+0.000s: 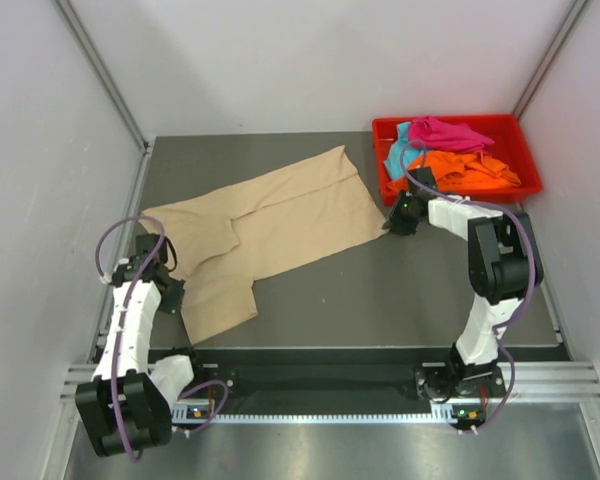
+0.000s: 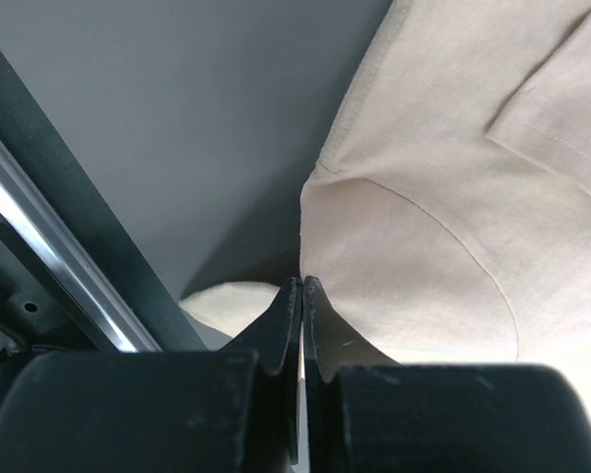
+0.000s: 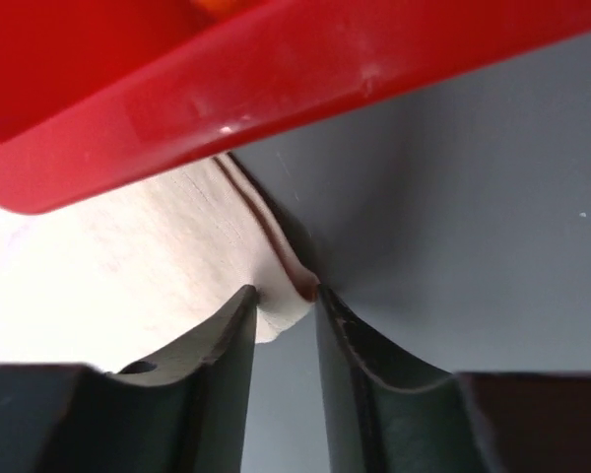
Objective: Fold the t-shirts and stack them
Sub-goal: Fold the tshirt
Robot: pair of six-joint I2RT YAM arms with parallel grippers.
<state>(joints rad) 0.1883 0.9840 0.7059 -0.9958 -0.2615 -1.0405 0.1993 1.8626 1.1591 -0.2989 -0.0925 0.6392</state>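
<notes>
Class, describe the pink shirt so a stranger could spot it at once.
Find the red tray at the table's far right corner. Three crumpled shirts lie in it. The pink shirt is the farthest back, behind the orange shirt and right of the teal shirt.

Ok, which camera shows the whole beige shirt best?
Top external: the beige shirt lies spread on the table, nearly all visible. Left wrist shows only a seamed patch at the shut jaws; right wrist only a corner between the jaws, beside the tray.

White arms (image 1: 130,320), black claws (image 2: 302,286), purple cables (image 1: 105,255).
</notes>
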